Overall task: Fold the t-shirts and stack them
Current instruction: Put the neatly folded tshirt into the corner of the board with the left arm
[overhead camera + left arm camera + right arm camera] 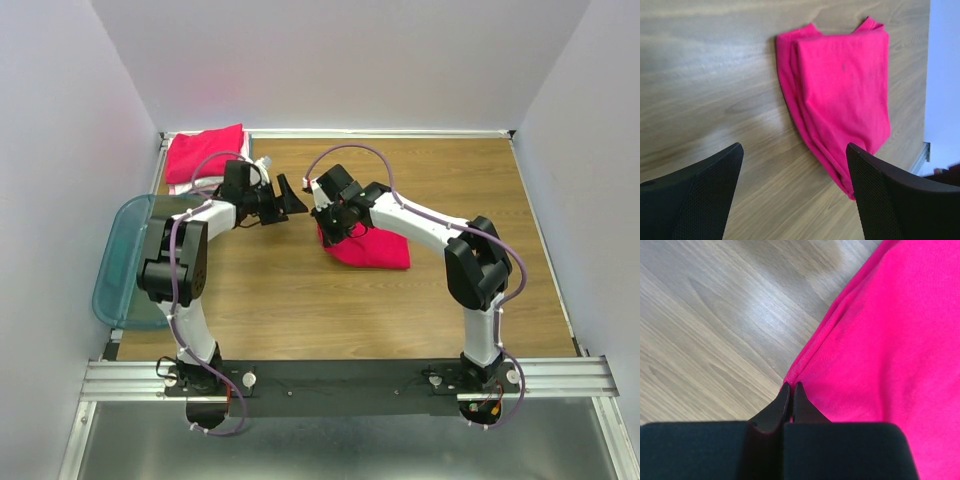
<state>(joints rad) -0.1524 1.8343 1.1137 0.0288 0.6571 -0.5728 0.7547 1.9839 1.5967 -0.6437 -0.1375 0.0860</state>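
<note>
A folded bright pink t-shirt (370, 248) lies on the wooden table right of centre. It also fills the right half of the right wrist view (890, 340). My right gripper (325, 230) is at the shirt's left corner, its fingertips (791, 386) pressed together on the corner's edge with a sliver of pink between them. My left gripper (283, 205) hovers left of the shirt, wide open and holding nothing. In the left wrist view (794, 147) the t-shirt (845, 85) lies ahead and to the right. A stack of folded pink and white t-shirts (205, 155) sits at the back left corner.
A translucent teal bin (125, 265) hangs over the table's left edge beside the left arm. White walls close the table on three sides. A metal rail (350, 378) along the near edge carries both arm bases.
</note>
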